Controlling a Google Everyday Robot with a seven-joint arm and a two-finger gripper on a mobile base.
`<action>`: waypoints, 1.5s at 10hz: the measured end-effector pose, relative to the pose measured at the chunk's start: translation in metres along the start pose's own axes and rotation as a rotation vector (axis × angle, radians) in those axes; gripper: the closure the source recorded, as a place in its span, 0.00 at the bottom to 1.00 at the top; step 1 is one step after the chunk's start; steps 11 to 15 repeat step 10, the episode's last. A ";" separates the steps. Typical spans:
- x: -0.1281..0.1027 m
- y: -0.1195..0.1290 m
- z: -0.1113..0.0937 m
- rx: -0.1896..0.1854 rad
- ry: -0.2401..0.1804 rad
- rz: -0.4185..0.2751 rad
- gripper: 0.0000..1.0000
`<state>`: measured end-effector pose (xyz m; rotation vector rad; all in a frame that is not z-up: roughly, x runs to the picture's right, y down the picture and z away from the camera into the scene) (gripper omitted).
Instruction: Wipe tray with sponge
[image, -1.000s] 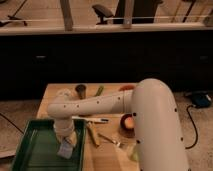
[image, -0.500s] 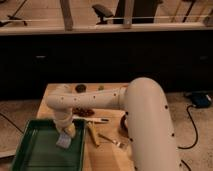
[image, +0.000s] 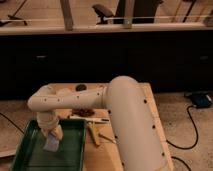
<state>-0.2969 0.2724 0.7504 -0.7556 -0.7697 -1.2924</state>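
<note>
Camera view, looking down on a wooden worktop (image: 150, 107) beside a dark counter front. The green tray (image: 30, 152) is lying at the near left corner of the worktop, its long axis running from the near edge of the view away toward the counter, with its raised rim visible along the left and far sides. The robot's white arm (image: 125, 115) is sweeping in from the lower right, bending at a rounded elbow, and reaching down over the tray's far half. The gripper (image: 52, 136) is pointing downward inside the tray, and the sponge (image: 51, 143) is sitting directly under it, against the tray floor. The sponge appears as a small blue-grey block with its long axis lying roughly along the tray's length, tilted slightly to the left at its near end. Whether the jaws are clamping the sponge or merely pressing on it cannot be told. Several small items are lying on the worktop just right of the tray, too indistinct to name.
</note>
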 end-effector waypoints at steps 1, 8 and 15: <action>-0.006 0.009 0.003 -0.008 -0.011 -0.003 1.00; 0.023 0.079 -0.004 0.024 -0.017 0.155 1.00; 0.031 0.065 -0.007 0.027 -0.020 0.151 1.00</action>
